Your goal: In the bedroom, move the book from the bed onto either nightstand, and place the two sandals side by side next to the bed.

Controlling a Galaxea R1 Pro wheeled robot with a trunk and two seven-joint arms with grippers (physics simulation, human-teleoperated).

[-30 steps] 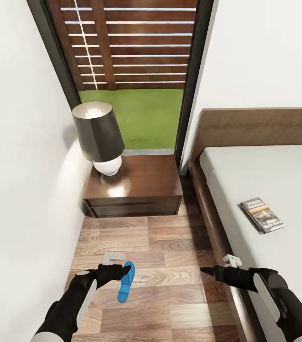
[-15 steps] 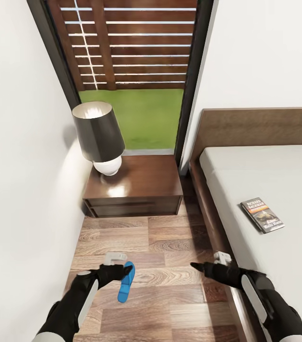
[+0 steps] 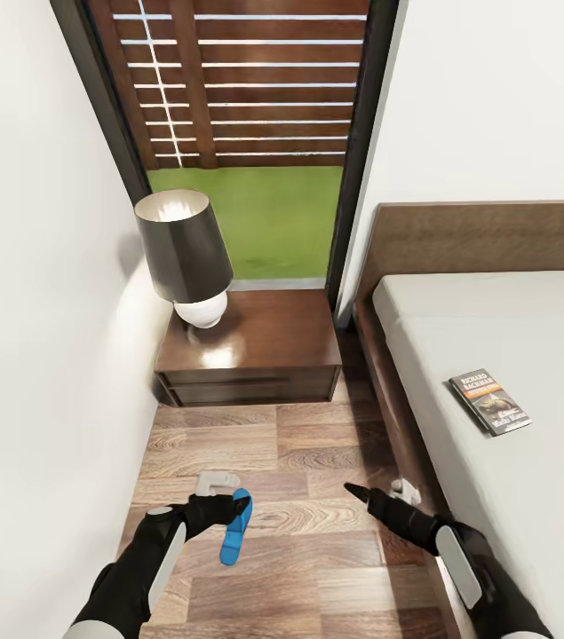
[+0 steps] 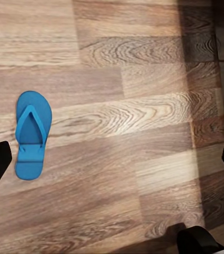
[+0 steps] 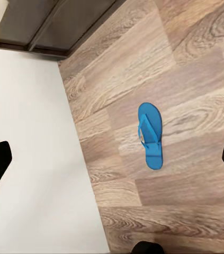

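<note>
Items showing on inspection: one blue sandal (image 3: 236, 528) lying on the plank floor (image 3: 299, 568); one book (image 3: 489, 401) lying on one bed (image 3: 512, 355); one nightstand (image 3: 250, 351) carrying one lamp (image 3: 184, 253); two grippers showing, left gripper (image 3: 228, 508) and right gripper (image 3: 357, 491).

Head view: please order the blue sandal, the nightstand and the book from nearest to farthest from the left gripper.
1. The blue sandal lies on the floor right beside the left gripper.
2. The nightstand stands ahead, by the window.
3. The book lies on the bed, far across to the right.
</note>
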